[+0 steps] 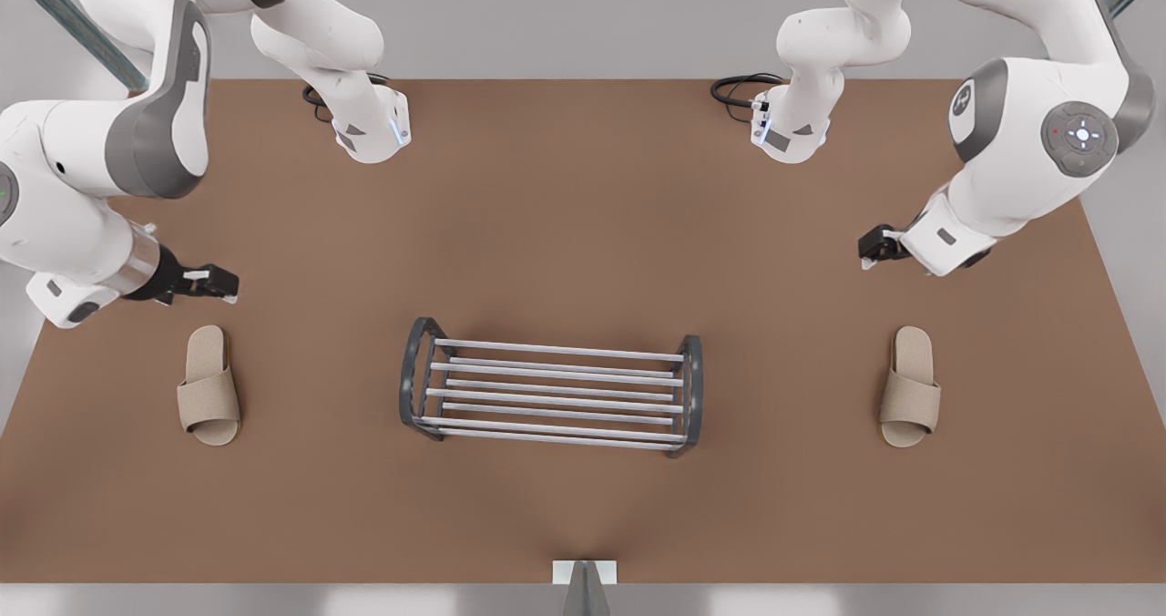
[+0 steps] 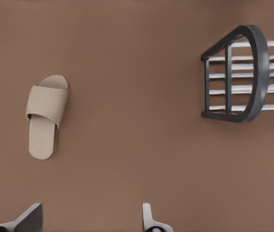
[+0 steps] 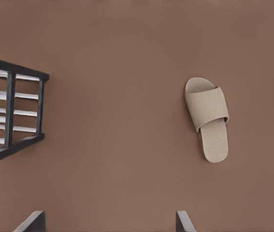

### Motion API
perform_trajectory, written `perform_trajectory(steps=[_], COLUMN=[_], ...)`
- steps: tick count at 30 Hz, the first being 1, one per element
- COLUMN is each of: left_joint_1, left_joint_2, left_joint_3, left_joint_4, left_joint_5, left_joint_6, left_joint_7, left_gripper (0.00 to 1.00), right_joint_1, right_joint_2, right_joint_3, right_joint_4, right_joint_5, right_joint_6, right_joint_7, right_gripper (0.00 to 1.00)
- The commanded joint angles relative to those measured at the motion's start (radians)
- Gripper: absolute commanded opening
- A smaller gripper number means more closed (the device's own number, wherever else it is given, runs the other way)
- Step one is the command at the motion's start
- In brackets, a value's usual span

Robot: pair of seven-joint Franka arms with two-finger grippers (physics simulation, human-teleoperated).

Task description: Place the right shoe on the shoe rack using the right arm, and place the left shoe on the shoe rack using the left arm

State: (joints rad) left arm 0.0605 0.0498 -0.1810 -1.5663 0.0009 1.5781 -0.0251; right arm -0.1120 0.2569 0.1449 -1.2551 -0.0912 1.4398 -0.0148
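Both slippers are seen flat on the brown table (image 1: pixel 565 233), well apart from the shoe rack (image 1: pixel 551 395) in the middle: the left shoe (image 1: pixel 910 385) lies below the left gripper (image 1: pixel 872 250) and the right shoe (image 1: pixel 209 385) below the right gripper (image 1: pixel 214 283), each with fingers spread and nothing held.

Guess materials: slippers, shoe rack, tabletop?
Left shoe and right shoe: beige woven-looking fabric, matte, with a thin tan sole, likely foam or rubber. Shoe rack: pale grey bars with a slight sheen, probably metal; dark grey end frames, metal or plastic. Table: flat matte brown, material unclear.
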Motion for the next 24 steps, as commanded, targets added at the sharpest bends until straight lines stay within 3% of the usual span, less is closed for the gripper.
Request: perform_trajectory(steps=[1,3,4,6,8,9,11,14,16,17,20,22,24], left_joint_1=[0.058,0.048,0.050,0.120,0.202,0.202,0.205,0.260,0.291,0.328,0.487,0.525,0.627], left_joint_2=[0.001,0.002,0.071,0.074,0.067,0.055,-0.033,-0.013,0.074,0.081,0.183,0.240,0.286], left_joint_3=[-0.002,-0.006,-0.008,0.002,0.002,0.000,-0.002,0.000,0.000,0.000,-0.012,-0.031,-0.121], left_joint_4=[0.000,0.003,0.095,0.046,-0.211,-0.280,-0.492,-0.777,-0.854,-0.863,-0.862,-0.856,-0.850], left_joint_5=[0.004,0.007,0.005,0.007,0.010,0.036,0.079,0.140,0.142,0.177,0.349,0.373,0.401], left_joint_6=[0.108,0.108,0.100,0.077,0.549,0.675,1.007,1.673,1.915,1.916,1.915,1.915,1.913], left_joint_7=[-0.036,-0.036,-0.071,-0.003,0.146,0.146,0.152,0.205,0.223,0.266,0.241,0.231,0.231], left_gripper=[1.00,1.00,1.00,1.00,1.00,1.00,1.00,1.00,1.00,1.00,1.00,0.99,1.00], right_joint_1=[0.069,0.063,0.066,0.072,0.081,0.084,0.087,0.074,0.071,0.057,-0.034,-0.093,-0.176], right_joint_2=[-0.018,-0.028,-0.022,-0.004,0.041,0.074,0.070,0.030,-0.064,-0.136,-0.384,-0.430,-0.344], right_joint_3=[-0.079,-0.100,-0.097,-0.097,-0.094,-0.081,-0.064,-0.061,-0.068,-0.067,-0.059,-0.057,-0.053], right_joint_4=[-0.001,0.003,0.003,0.003,-0.003,-0.001,-0.001,-0.044,-0.237,-0.352,-0.906,-1.176,-1.279], right_joint_5=[-0.010,0.034,0.033,0.031,0.034,0.033,0.036,0.028,0.005,-0.027,-0.027,-0.028,-0.028], right_joint_6=[0.102,0.093,0.094,0.114,0.140,0.166,0.160,0.194,0.482,0.614,1.390,1.800,2.068], right_joint_7=[-0.016,-0.017,-0.016,-0.014,-0.016,-0.007,0.004,0.062,0.072,0.076,0.065,-0.007,-0.100], right_gripper=[1.00,1.00,1.00,1.00,1.00,1.00,1.00,1.00,1.00,1.00,1.00,1.00,1.00])
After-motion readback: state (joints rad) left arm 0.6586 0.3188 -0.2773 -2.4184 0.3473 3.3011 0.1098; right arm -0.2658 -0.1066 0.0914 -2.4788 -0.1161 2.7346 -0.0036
